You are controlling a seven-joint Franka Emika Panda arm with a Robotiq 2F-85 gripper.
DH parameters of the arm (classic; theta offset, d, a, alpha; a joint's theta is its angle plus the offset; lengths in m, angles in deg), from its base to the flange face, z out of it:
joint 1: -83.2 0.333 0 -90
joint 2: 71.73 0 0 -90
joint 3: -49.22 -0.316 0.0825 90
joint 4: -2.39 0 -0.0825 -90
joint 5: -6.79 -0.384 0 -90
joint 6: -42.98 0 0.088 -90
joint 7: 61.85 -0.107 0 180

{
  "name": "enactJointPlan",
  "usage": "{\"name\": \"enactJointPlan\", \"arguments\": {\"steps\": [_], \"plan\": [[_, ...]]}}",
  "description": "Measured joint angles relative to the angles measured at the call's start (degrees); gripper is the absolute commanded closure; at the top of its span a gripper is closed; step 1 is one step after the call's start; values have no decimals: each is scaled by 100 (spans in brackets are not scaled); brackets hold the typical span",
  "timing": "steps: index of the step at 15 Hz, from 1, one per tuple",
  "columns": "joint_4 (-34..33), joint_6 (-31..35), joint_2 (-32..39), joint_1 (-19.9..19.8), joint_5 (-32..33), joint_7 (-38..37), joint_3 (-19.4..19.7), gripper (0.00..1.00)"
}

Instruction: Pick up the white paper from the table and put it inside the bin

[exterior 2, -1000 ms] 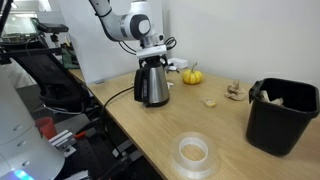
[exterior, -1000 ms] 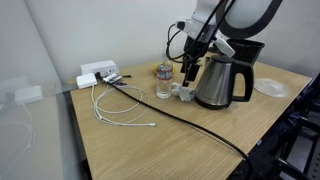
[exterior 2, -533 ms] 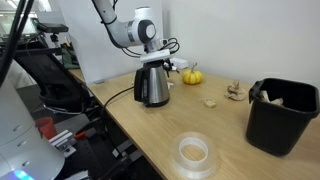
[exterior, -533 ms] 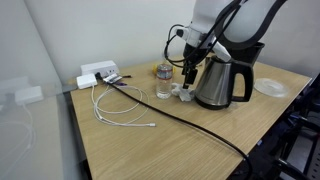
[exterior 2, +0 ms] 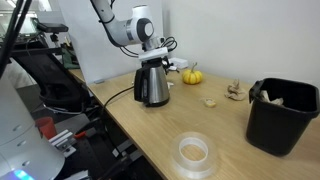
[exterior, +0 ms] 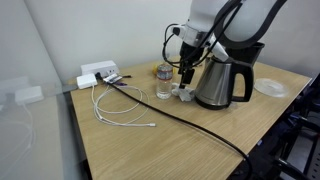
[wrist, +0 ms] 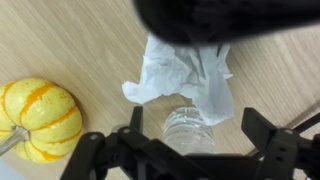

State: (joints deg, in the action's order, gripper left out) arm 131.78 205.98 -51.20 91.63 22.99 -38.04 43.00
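**Open hand [wrist: 195, 116] low over the white paper [wrist: 185, 68] beside the kettle [exterior: 221, 82]**

The desk [exterior: 170, 150], light wood grain with a dark edge, carries everything in the scene. The white arm [exterior: 215, 20] comes down from above at the far side, close against the steel kettle. The black bin [exterior 2: 281, 118] stands on the desk toward one end, well apart from the kettle and the arm. A black cable [exterior: 190, 125] runs slantwise across the top. A white cable [exterior: 118, 110] lies coiled near a white power strip [exterior: 97, 72].

In an exterior view the hand hangs low, just beside the kettle on the side away from its handle. In the wrist view its two dark fingers [wrist: 135, 122] stand wide apart and grip nothing. The lower edge of the white paper and a clear container [wrist: 190, 130] lie in the gap between them. Whether the fingers touch the paper or the desk cannot be told.

A flat round whitish disc [exterior 2: 193, 152] lies alone near the desk's edge, between the kettle and the bin. A small yellow-and-orange pumpkin [wrist: 35, 120] sits just beside the paper.

The white paper is a crumpled wad resting on the desk, next to the pumpkin and touching or overlapping the clear container. It is near the kettle and far from the bin.
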Motion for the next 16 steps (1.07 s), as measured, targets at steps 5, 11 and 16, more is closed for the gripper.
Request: {"name": "enactJointPlan", "arguments": {"steps": [5, 11, 16], "plan": [[6, 31, -326, 138, 832, -113, 70, 0], [304, 410, -636, 454, 2259, -536, 404, 0], [421, 519, -872, 647, 3606, -1110, 716, 0]]}}
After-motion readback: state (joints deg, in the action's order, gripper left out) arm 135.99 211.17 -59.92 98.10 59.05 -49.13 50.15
